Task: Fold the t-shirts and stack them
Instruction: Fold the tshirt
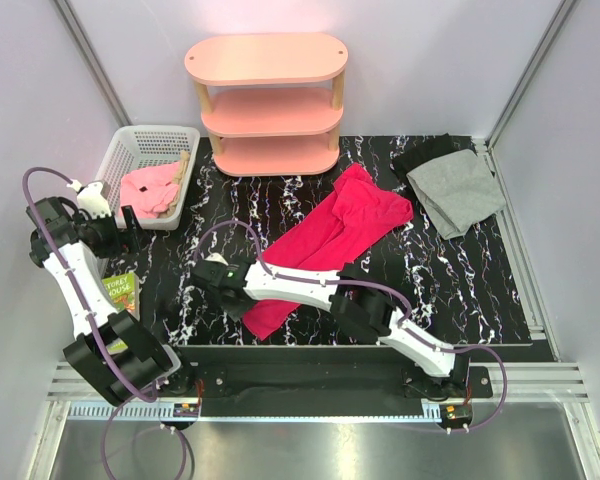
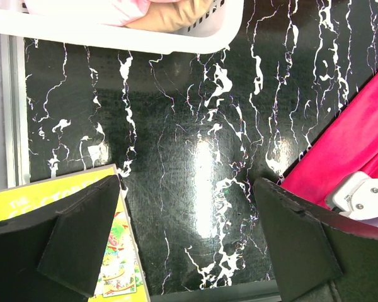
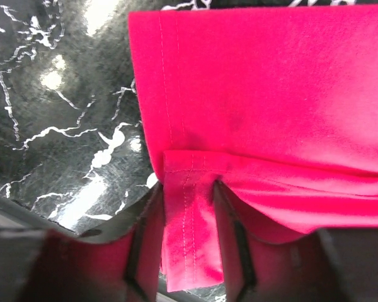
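Note:
The red t-shirt (image 1: 342, 232) lies crumpled in a long diagonal strip across the middle of the black marbled table. My right gripper (image 1: 212, 274) reaches to its lower left end. In the right wrist view a folded piece of the stitched hem (image 3: 188, 220) fills the gap of this gripper (image 3: 188, 189), and both fingers are closing around it. The grey t-shirt (image 1: 458, 190) lies loosely folded at the far right corner. My left gripper (image 1: 128, 228) hovers by the basket, open and empty (image 2: 186, 182), with the red t-shirt's edge (image 2: 359, 141) to its right.
A pink three-tier shelf (image 1: 267, 100) stands at the back. A white basket (image 1: 145, 145) with pink cloth (image 1: 150, 188) sits at the back left. A yellow book (image 1: 121, 291) lies by the left arm. Dark cloth (image 1: 425, 155) lies beside the grey shirt.

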Tool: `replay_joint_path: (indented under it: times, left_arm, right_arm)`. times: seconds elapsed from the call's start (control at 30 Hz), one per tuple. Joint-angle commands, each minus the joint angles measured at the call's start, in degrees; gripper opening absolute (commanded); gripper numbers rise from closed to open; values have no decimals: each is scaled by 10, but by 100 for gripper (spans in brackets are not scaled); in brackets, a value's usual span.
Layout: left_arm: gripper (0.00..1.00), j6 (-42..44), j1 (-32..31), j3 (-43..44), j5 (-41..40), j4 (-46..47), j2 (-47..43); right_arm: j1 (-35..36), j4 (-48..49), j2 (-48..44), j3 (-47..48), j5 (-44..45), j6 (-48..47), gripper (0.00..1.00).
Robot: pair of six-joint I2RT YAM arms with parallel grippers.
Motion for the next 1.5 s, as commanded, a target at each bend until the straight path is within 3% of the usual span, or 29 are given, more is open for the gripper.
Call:
replay_joint_path:
  times: [0.0,0.1,0.13,0.2,0.23,0.57,0.93,1.03,1.27,1.47]
  left_arm:
    - [93,12,4,8,20,6,-4]
    - [93,13,4,9,23,6,-4]
    - [93,13,4,8,23,6,-5]
    - [93,12,4,8,24,5,-5]
    - [93,14,4,7,24,6,-5]
    - [93,12,4,16,26,5,-1]
    - [92,5,3,19,39,6,14]
    - [92,2,3,23,45,5,14]
    - [92,-1,2,40,48,-3,14]
    - [91,-10,-7,45,53,-4,16]
  right_arm:
    - [1,11,24,-48,-30,6,39]
    - [1,13,21,-62,-40,9,26]
    - [1,13,17,-65,-41,10,14]
    - [1,13,11,-70,-45,12,1]
    - [2,13,8,-69,-46,11,0]
    - [7,6,-88,-82,-131,22,0]
    - [-13,13,-247,-121,-144,36,0]
    - [-32,22,-280,-150,-159,43,0]
    - [-109,93,-377,-336,-192,63,0]
    - [-185,136,-381,-401,-210,47,0]
